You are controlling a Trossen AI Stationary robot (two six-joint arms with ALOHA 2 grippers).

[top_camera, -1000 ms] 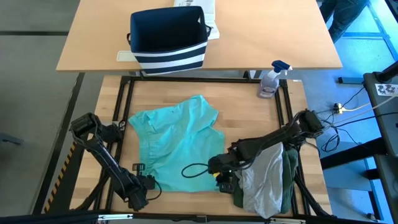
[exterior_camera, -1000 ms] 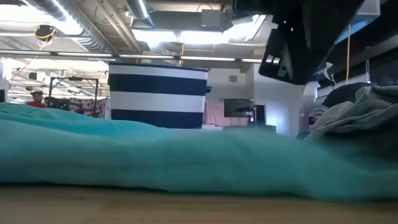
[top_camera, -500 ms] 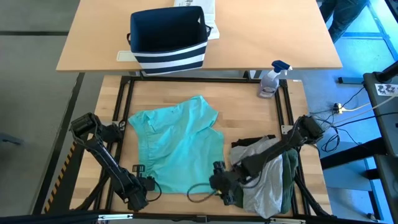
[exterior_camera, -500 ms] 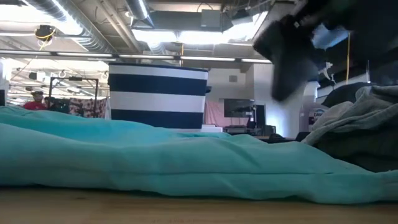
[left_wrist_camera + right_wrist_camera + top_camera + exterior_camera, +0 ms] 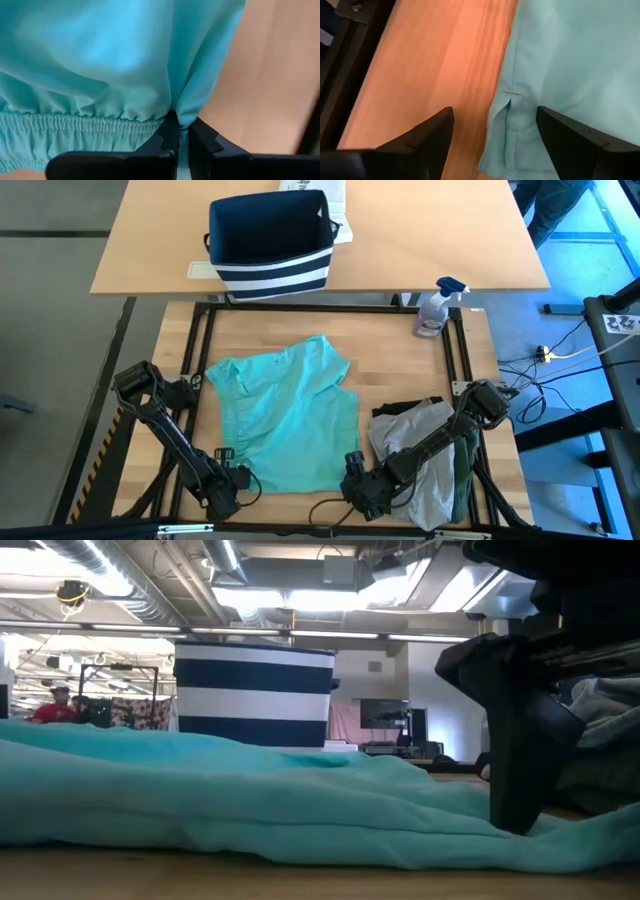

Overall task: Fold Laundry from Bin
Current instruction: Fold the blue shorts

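Since earlier, right gripper (image 5: pixel 352 486) dropped to teal garment (image 5: pixel 285 415) near-right hem, jaws spread; left gripper (image 5: pixel 181 134) pinching elastic waistband; cloth light, limp – grab corners

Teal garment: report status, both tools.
Left tool shut on teal garment hem. Right tool open, straddling its corner edge. Grey pile beside it, bin far off.

Left pincer (image 5: pixel 179 131) clamped; right pincer (image 5: pixel 492 131) spread wide.
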